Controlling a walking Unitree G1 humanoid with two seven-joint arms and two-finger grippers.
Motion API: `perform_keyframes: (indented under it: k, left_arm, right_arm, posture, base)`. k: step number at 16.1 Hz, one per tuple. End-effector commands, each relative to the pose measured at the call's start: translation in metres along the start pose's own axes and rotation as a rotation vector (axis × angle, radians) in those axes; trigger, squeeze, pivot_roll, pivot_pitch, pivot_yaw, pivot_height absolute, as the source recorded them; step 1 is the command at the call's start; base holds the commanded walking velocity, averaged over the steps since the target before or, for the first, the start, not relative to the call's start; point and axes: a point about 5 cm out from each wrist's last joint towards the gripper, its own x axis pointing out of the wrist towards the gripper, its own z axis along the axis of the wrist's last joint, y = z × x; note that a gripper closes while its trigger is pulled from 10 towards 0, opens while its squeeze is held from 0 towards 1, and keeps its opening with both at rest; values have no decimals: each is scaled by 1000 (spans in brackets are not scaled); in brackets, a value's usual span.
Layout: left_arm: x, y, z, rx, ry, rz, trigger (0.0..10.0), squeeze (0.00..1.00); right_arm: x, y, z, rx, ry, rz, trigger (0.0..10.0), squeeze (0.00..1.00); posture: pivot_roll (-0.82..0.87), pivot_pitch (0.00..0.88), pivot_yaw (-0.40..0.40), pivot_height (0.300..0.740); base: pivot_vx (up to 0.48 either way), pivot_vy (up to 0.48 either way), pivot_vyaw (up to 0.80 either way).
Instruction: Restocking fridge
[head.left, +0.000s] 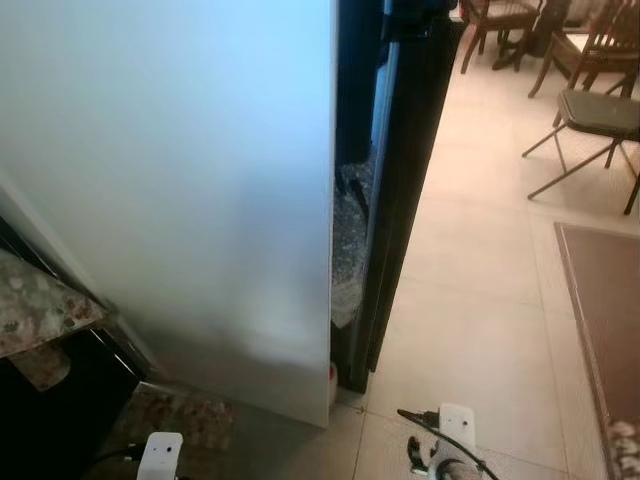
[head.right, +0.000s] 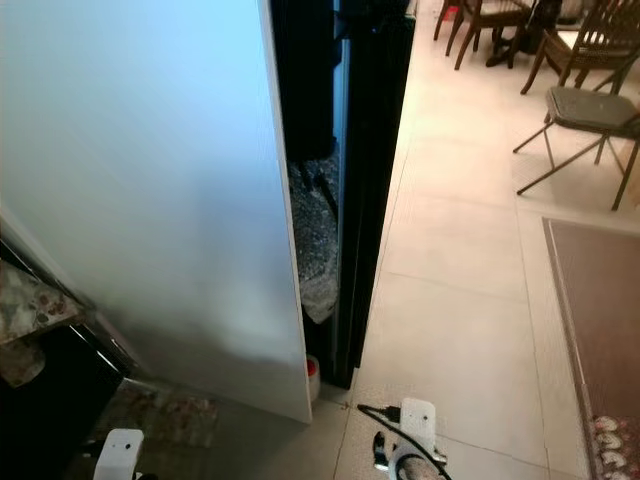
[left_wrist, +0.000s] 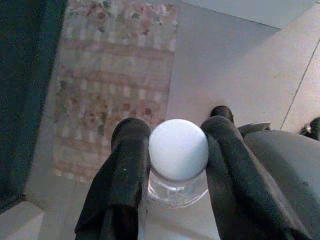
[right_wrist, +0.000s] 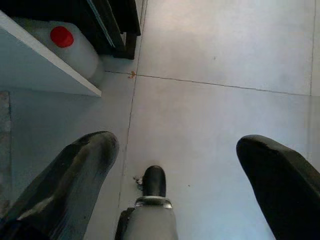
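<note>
A broad white fridge panel (head.left: 180, 180) fills the left; door or side, I cannot tell. Its edge meets a tall black unit (head.left: 400, 150) across a narrow dark gap. In the left wrist view my left gripper (left_wrist: 175, 127) is shut on a clear bottle with a white cap (left_wrist: 178, 150), held low over the floor. My right gripper (right_wrist: 177, 145) stands open above bare tiles, nothing between its fingers. Both wrists sit at the bottom of the head view, the left arm (head.left: 160, 455) and the right arm (head.left: 450, 440).
A white jug with a red cap (right_wrist: 70, 47) stands on the floor at the panel's lower corner. A floral mat (left_wrist: 110, 75) lies below the left arm. A floral cloth (head.left: 35, 300) is at left. Chairs (head.left: 590, 110) and a brown rug (head.left: 610, 300) are right, past open tiles.
</note>
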Motion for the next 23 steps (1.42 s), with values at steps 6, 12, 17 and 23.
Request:
perform_keyframes:
  k: [6, 12, 17, 23]
  left_arm:
    - [-4, -7, -22, -74, 37, 22, 10000, 0]
    - [-3, -28, -21, -69, 26, -20, 10000, 0]
    - [-1, -7, -5, -84, -18, 32, 10000, 0]
    - [0, -8, 2, -67, -35, -3, 10000, 0]
  right_arm:
    - [-2, -9, -15, -49, 27, 19, 10000, 0]
    - [-2, -32, -13, -13, 13, -43, 10000, 0]
    - [0, -9, -4, 36, 31, -14, 10000, 0]
    - [0, -8, 2, 90, -3, -34, 10000, 0]
  posture:
    - [114, 0, -47, 740]
    - [-1, 0, 28, 740]
    - [-25, 0, 48, 740]
    - [-33, 0, 85, 740]
  base:
    - [0, 0, 0]
    - [0, 0, 0]
    - [0, 0, 0]
    - [0, 0, 0]
